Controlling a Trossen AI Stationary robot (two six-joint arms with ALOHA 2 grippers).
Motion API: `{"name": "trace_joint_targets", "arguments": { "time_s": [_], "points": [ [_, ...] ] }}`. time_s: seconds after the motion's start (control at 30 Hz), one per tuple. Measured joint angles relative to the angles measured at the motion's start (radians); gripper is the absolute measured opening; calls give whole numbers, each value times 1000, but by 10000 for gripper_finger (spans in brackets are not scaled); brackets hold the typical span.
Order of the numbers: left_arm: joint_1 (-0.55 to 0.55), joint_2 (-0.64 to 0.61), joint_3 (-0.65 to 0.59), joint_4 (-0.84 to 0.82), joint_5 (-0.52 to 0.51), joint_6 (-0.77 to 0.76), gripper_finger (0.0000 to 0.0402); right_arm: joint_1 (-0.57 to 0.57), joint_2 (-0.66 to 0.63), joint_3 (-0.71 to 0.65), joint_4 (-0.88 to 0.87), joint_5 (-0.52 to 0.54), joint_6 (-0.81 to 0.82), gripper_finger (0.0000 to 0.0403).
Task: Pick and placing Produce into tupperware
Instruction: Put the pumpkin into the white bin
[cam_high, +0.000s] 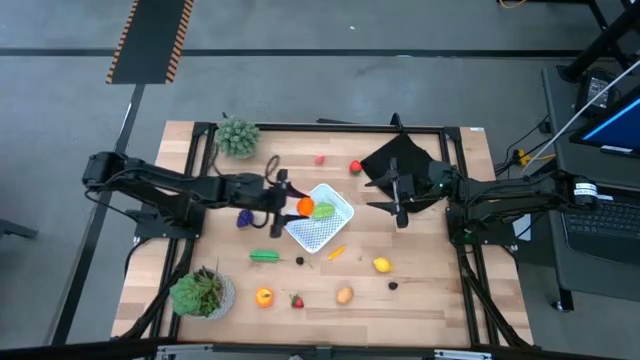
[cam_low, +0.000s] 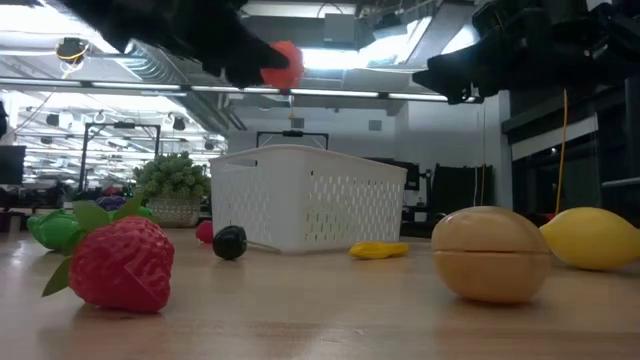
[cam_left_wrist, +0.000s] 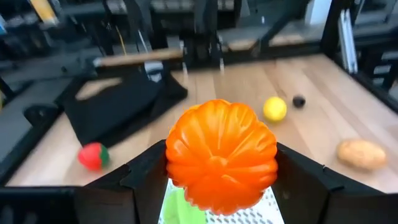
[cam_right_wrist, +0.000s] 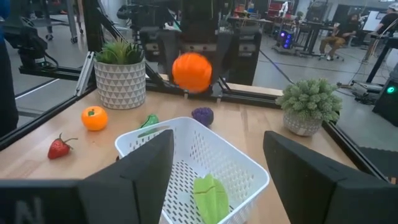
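Observation:
The tupperware (cam_high: 322, 232) is a white mesh basket in the middle of the table, with a green leafy toy (cam_right_wrist: 210, 196) lying inside it. My left gripper (cam_high: 293, 206) hovers over the basket's left rim, shut on an orange ribbed pumpkin-like toy (cam_left_wrist: 221, 155). That toy also shows high above the basket in the low view (cam_low: 283, 62). My right gripper (cam_right_wrist: 219, 149) is open and empty. It waits to the basket's right (cam_high: 399, 208), near the black cloth, facing the basket. More produce lies scattered on the wood. My left gripper pinches the orange toy by its two opposite sides (cam_left_wrist: 177, 163), one dark finger (cam_left_wrist: 140, 180) on each side. The fingers come level from the table's left. The toy is lifted clear, above the basket's left edge (cam_right_wrist: 140, 140).
Two potted plants stand at the far left (cam_high: 238, 137) and near left (cam_high: 203, 292). A black cloth (cam_high: 392, 158) lies at the far right. Loose toys: lemon (cam_high: 381, 265), potato (cam_high: 344, 295), orange fruit (cam_high: 264, 296), strawberry (cam_high: 296, 301), green vegetable (cam_high: 265, 256), purple piece (cam_high: 245, 217).

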Motion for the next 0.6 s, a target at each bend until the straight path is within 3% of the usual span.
{"name": "trace_joint_targets", "arguments": {
  "time_s": [0.6],
  "points": [
    [5,252,471,-681,-3,4,234,0,1,0,-52,0,5,250]
  ]
}}
